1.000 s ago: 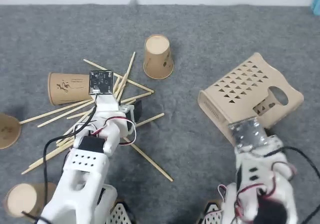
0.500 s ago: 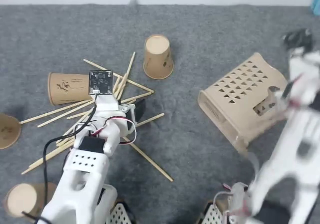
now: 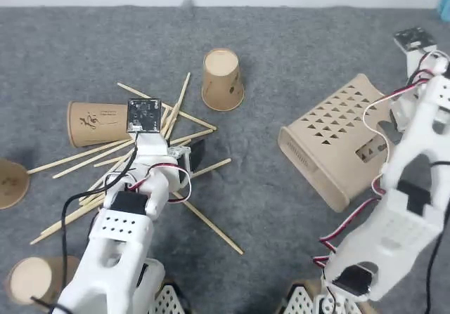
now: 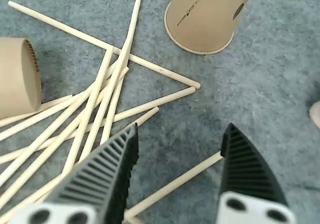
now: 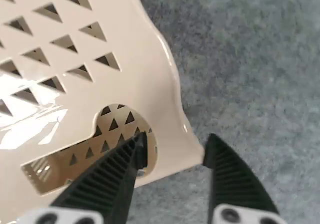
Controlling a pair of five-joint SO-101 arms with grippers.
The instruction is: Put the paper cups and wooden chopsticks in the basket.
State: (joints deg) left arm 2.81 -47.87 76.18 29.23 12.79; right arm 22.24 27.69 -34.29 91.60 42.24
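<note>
Looking down over the grey carpeted desk [image 3: 295, 40], you have the beige plastic basket with triangular holes [image 3: 337, 135] tipped on its side at the right, well apart from everything it should hold. Your right tool [image 5: 176, 139] is spread wide around the basket's corner by the handle cut-out, one finger at the hole and the other outside the wall, gripping nothing. Your left tool [image 4: 180, 134] hangs wide open and empty over the pile of pale wooden chopsticks [image 4: 112, 72], with one loose chopstick [image 4: 175, 184] crossing beneath its fingers. An upside-down brown paper cup [image 3: 223, 80] stands just beyond the pile. A second cup [image 3: 95, 123] lies on its side against the sticks. A third cup [image 3: 10, 182] sits at the desk's left edge, and a fourth cup [image 3: 35, 279] is beside the left arm's base.
</note>
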